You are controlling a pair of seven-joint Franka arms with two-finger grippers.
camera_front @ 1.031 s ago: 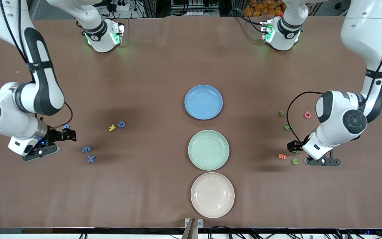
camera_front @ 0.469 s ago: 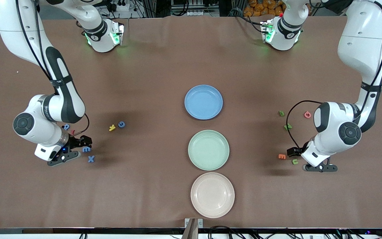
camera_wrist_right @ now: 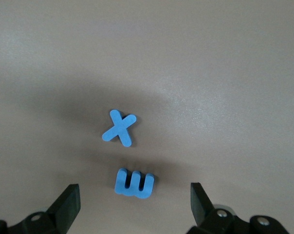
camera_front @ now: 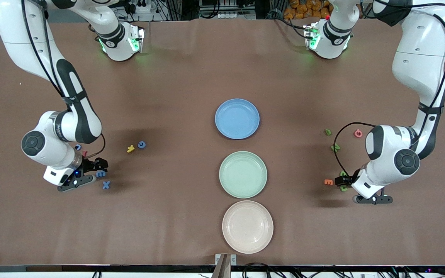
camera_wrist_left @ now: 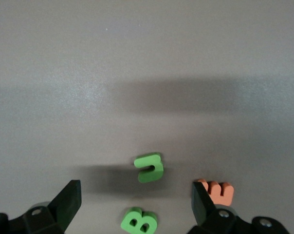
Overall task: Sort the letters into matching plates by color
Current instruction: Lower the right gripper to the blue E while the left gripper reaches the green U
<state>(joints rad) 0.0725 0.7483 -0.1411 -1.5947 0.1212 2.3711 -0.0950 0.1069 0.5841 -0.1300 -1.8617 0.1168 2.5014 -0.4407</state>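
The blue plate [camera_front: 237,118] and the mint green plate [camera_front: 243,174] lie mid-table. My right gripper [camera_front: 98,166] [camera_wrist_right: 133,204] hangs open, low over the table, beside a blue E-shaped letter [camera_front: 101,174] [camera_wrist_right: 135,183]. A blue X [camera_front: 106,185] [camera_wrist_right: 119,127] lies just past that letter, nearer the front camera. My left gripper [camera_front: 344,180] [camera_wrist_left: 136,202] is open over a green B [camera_front: 342,173] [camera_wrist_left: 138,222], which lies between its fingers. A green hooked letter [camera_front: 343,189] [camera_wrist_left: 149,167] lies close by. Further blue letters [camera_front: 141,144] and green letters [camera_front: 335,147] lie loose.
A cream plate [camera_front: 247,226] sits nearest the front camera. An orange letter [camera_front: 328,182] [camera_wrist_left: 216,190] lies right beside one left finger. A yellow letter [camera_front: 130,148], a red letter [camera_front: 84,153] and a pink letter [camera_front: 358,133] lie among the others.
My right gripper has swung in toward the table's middle, ending beside the blue E-shaped letter. My left gripper has shifted slightly over the green letters. Both have stayed open.
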